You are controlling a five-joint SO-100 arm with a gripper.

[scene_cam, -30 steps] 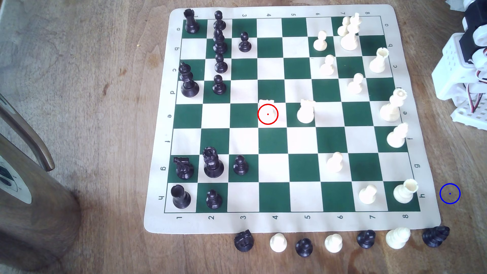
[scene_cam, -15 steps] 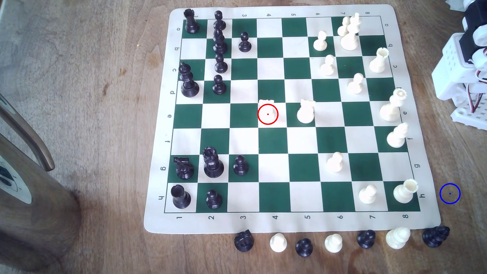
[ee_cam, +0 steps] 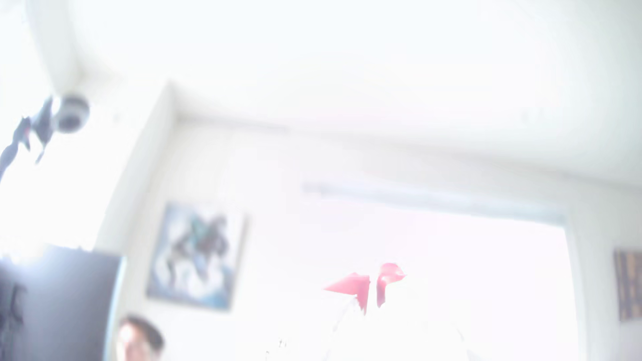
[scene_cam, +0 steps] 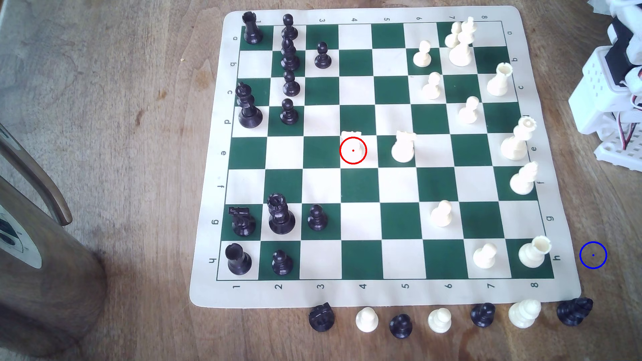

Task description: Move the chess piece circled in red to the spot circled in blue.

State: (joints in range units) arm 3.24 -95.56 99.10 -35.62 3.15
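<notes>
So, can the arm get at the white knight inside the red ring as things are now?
Probably yes. The white knight stands alone on its square; the nearest piece, another white piece, is one square toward the exterior view's right. The arm sits folded beyond the board's right edge, so only its reach is uncertain.

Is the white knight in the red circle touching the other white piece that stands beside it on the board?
Apart. In the exterior view, the white knight and the other white piece stand on neighbouring squares, with bare green board showing between them.
</notes>
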